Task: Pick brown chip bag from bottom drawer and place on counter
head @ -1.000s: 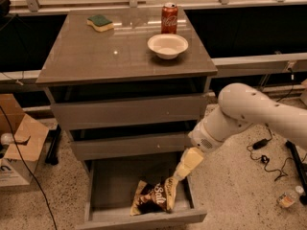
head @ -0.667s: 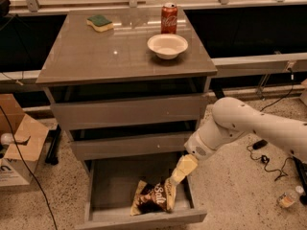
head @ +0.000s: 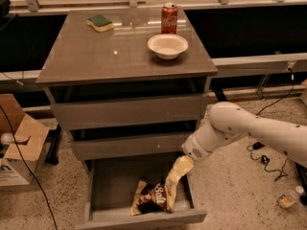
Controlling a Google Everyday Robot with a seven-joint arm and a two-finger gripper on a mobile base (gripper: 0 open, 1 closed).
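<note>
Right, nearest to me the bottom drawer stands pulled out, a plain grey box with a flat handleless front, and my gripper claw is down inside it, at the right-hand end of the brown chip bag. The bag lies just to the claw's left on the drawer floor, towards the front: crinkled foil, dark brown with tan-yellow edges and white script lettering, slack and puckered rather than flat. The claw's cream tip meets the bag's right edge, but I cannot tell how wide it is open, nor whether it has any hold on the foil. So I judge this as the grasp step, with the lift and the placing not yet done. Next I want a firm pinch on that foil edge, which looks slippery and likely to crumple, then a straight rise clear of the drawer wall. Above the claw sit the two shallower grey drawers, and the white, smooth, rounded arm reaches away up and to its right. Higher and farther is the counter, a glossy grey-brown slab catching the lights. Farther back from the claw on that slab are a shallow white bowl, a red soda can and, off to the left, a green-and-yellow sponge.
</note>
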